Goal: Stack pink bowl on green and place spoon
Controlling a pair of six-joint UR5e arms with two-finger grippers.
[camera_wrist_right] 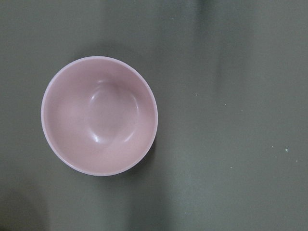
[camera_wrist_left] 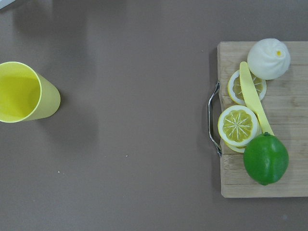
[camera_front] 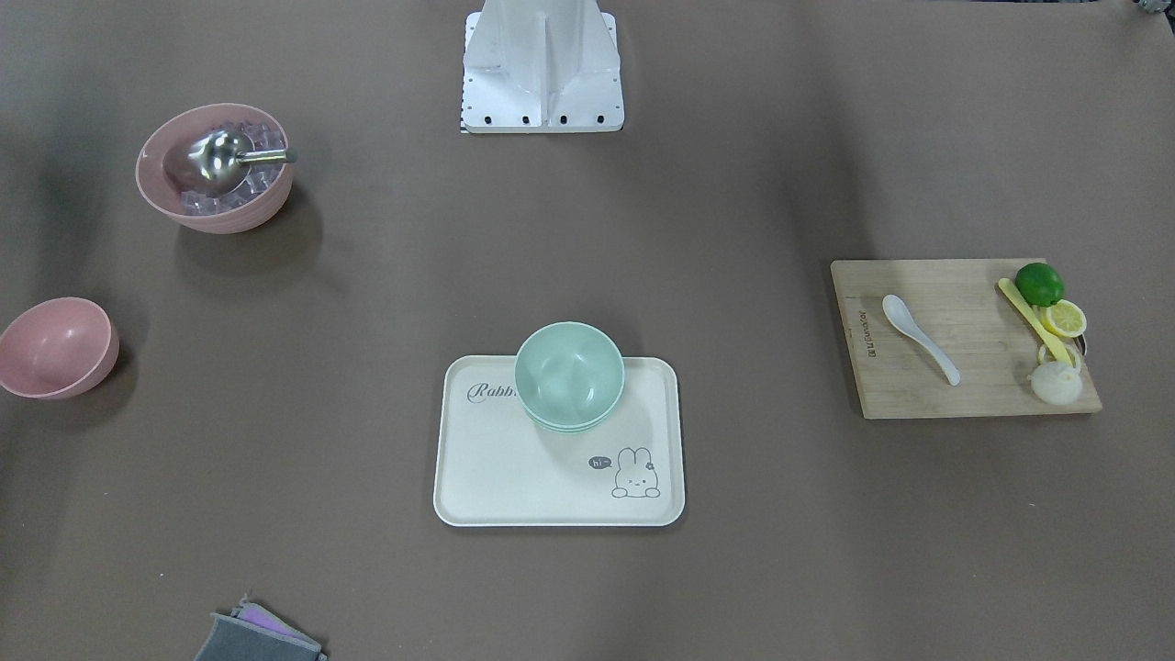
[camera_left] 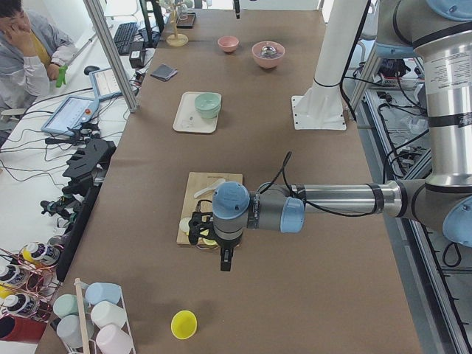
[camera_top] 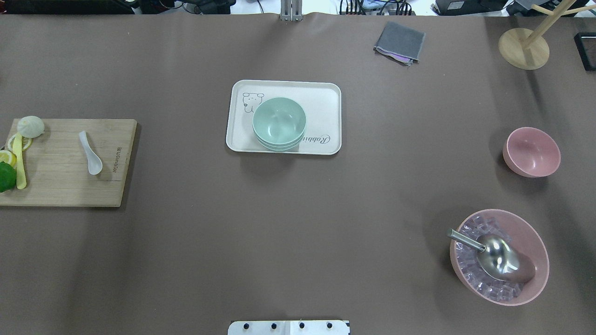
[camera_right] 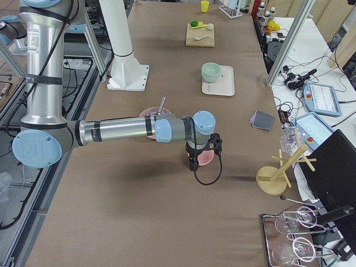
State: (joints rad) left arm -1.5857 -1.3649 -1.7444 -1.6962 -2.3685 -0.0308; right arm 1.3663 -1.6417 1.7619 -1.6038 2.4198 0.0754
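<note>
The small pink bowl (camera_front: 57, 347) stands empty at the table's right end; it also shows in the overhead view (camera_top: 531, 152) and below the right wrist camera (camera_wrist_right: 99, 115). The green bowls (camera_front: 569, 375), stacked, stand on the white rabbit tray (camera_front: 514, 477). The white spoon (camera_front: 918, 337) lies on the wooden cutting board (camera_front: 964, 386). My right gripper (camera_right: 193, 164) hangs above the pink bowl. My left gripper (camera_left: 225, 262) hangs above bare table between the board's lime end and the yellow cup. Both are open.
A large pink bowl of ice cubes with a metal scoop (camera_top: 499, 256) stands near the small pink bowl. A lime (camera_wrist_left: 265, 159), lemon slices and a yellow knife share the board. A yellow cup (camera_wrist_left: 24, 91), a grey cloth (camera_top: 399, 43) and a wooden stand (camera_top: 524, 46) sit at the edges.
</note>
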